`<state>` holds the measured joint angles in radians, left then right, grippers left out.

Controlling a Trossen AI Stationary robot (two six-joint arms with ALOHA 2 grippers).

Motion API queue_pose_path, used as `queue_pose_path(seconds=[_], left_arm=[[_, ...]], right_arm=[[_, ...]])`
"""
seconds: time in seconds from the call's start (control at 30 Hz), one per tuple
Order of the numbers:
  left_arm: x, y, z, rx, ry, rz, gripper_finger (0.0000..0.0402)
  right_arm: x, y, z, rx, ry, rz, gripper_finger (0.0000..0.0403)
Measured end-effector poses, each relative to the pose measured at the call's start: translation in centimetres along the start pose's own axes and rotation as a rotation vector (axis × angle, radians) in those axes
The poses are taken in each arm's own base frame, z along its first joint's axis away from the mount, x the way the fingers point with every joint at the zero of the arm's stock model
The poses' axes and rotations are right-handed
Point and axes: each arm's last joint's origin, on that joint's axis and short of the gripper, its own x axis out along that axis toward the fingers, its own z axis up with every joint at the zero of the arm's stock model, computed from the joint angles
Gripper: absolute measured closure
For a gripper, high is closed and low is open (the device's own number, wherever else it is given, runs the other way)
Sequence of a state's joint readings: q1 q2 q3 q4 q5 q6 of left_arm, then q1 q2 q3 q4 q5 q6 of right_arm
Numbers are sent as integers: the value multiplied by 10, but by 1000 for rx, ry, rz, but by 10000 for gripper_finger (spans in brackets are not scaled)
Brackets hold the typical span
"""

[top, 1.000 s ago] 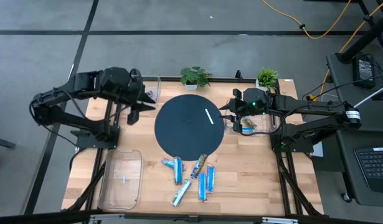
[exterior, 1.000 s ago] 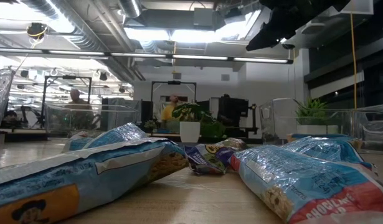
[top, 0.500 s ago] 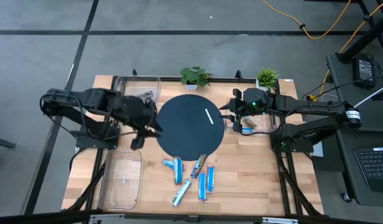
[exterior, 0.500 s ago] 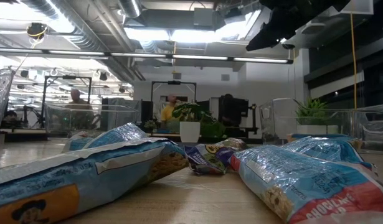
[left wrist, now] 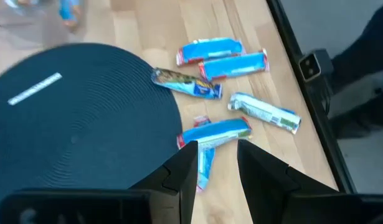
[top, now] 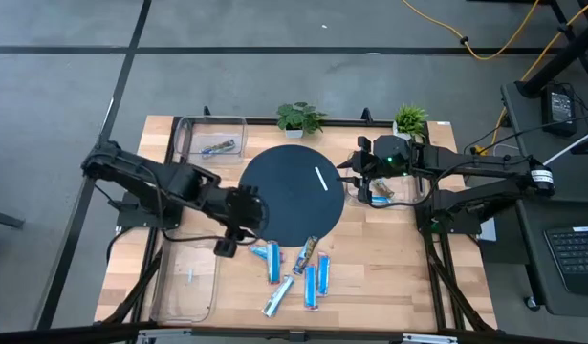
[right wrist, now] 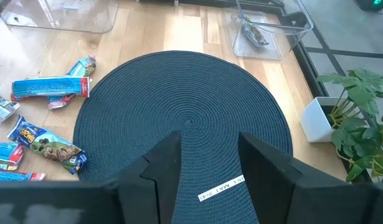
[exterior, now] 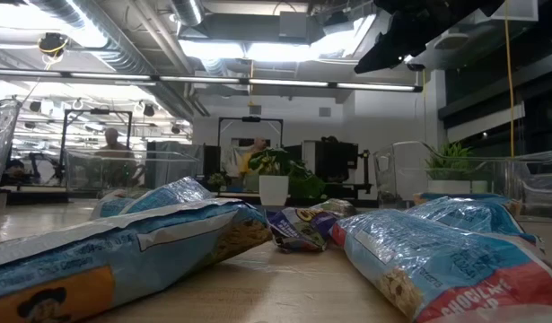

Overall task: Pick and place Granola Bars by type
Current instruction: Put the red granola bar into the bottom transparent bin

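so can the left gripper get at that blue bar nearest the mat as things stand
Probably yes. The left gripper is open and hangs right over the blue bar at the mat's edge, with nothing lying on top; another bar tucked partly under it could get pinched too.

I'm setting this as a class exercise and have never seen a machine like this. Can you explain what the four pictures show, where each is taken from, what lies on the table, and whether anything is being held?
These are two robot arms at a wooden table. One picture looks straight down, one looks level across the tabletop, and two come from cameras on the arms' wrists. On the table lie a round dark mat, clear bins, two small plants and a cluster of granola bars, mostly blue. One bin at the back already holds a bar. The left gripper is open above the bars, holding nothing. The right gripper is also open, over the bin at the mat's right edge. In the low view the bars fill the foreground.
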<state>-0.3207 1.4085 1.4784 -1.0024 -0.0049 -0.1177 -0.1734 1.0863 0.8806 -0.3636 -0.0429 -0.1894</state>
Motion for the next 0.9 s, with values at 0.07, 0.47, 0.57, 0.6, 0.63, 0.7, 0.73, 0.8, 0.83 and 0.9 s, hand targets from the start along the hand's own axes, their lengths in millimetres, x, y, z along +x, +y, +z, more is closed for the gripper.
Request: queue_pose_path(seconds=[0.07,0.47,0.57,0.6,0.63,0.7,0.73,0.8,0.83,0.9], left_arm=[[8,-1,1,0,23,-4,297],[70,0,-28,-72,58,-45,297],[91,1,-43,-91,72,-41,297],[98,2,-48,-100,67,-40,297],[103,3,-53,-104,76,-32,297],[111,4,-62,-114,71,-25,297],[114,4,-64,-125,64,-17,297],[119,6,-71,-145,76,-9,297],[121,8,-74,-152,84,-5,297],[123,9,-79,-164,97,-1,297]], right_arm=[[0,0,0,0,0,0,240],[0,0,-1,-6,11,6,240],[0,0,-2,-21,16,7,240],[0,0,-2,-26,19,8,240],[0,0,-2,-28,20,8,240],[0,1,-2,-28,21,8,240],[0,1,-2,-28,24,9,240],[0,1,-3,-28,26,9,240],[0,1,-3,-28,26,9,240],[0,1,-3,-28,27,9,240]])
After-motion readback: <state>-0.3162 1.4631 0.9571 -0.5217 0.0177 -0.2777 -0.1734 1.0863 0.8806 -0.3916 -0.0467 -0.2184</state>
